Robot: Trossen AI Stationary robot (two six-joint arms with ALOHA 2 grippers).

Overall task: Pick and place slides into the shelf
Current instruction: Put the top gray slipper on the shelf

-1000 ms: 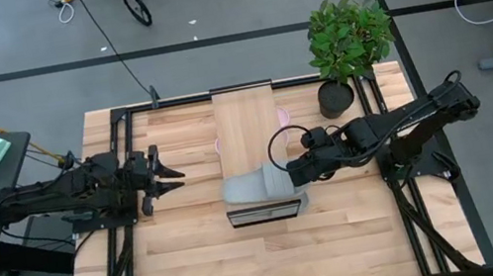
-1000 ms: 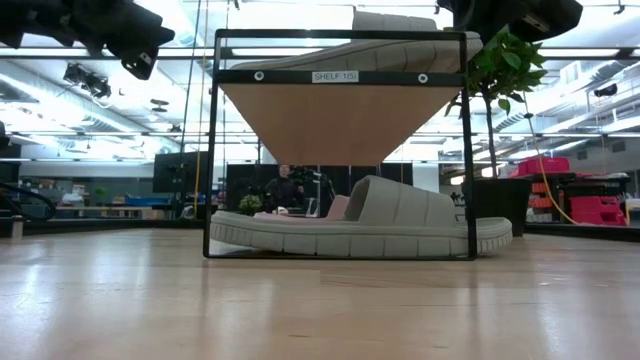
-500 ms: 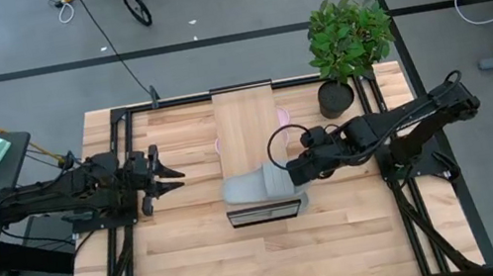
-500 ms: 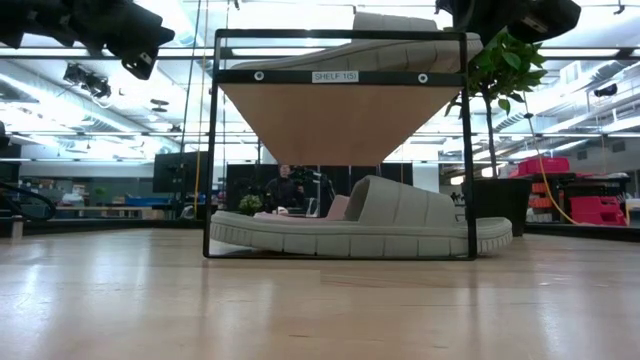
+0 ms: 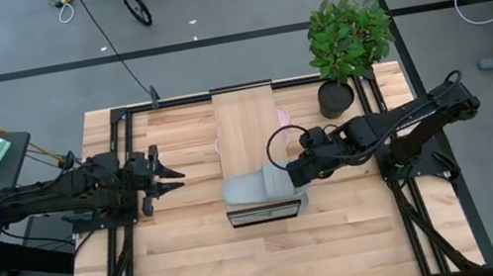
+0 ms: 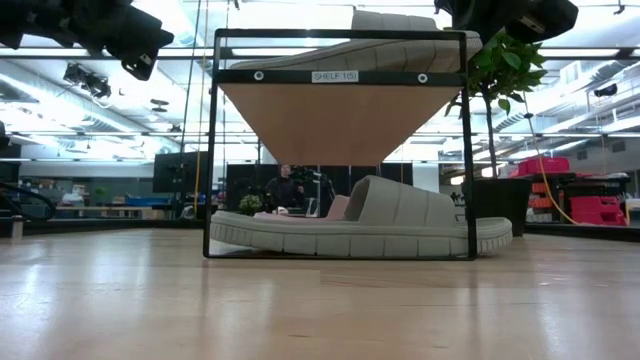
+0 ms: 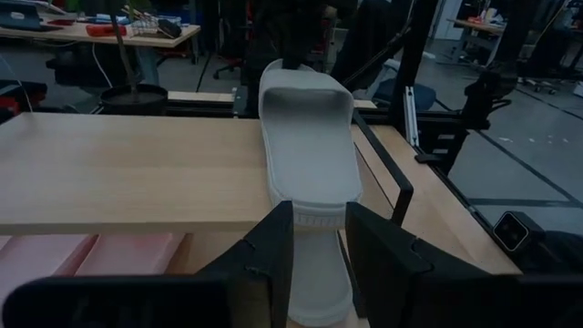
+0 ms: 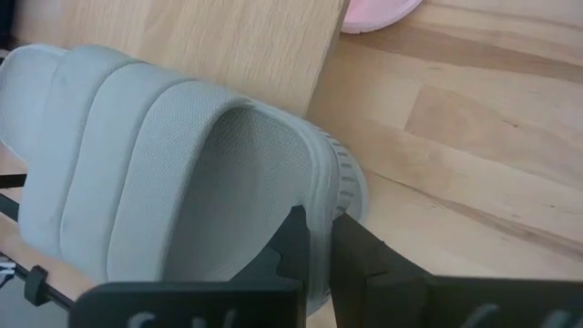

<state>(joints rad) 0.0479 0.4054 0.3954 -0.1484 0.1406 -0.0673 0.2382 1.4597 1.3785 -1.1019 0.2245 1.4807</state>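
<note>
- Right gripper: over the shelf's near end, fingers clamped on the toe-end rim of a grey slide.
- Held grey slide: lies crosswise on the shelf top at its near end, ribbed strap up; one end overhangs the plank's edge. The low view shows it behind the top rail, toe end raised.
- Shelf: long plank top on a dark frame, running down the middle of the table; a white label sits on its front rail in the low view.
- Second grey slide: on the table under the shelf, inside the frame, sole flat, its toe end poking past the frame's post.
- Pink slides: under the plank farther back, side by side; one edge peeks out beside the shelf in the high view.
- Left gripper: held above the table, well apart from the shelf, pointing at it, fingers apart, holding nothing.
- Potted plant: at the table's far right corner, near the right arm.
</note>
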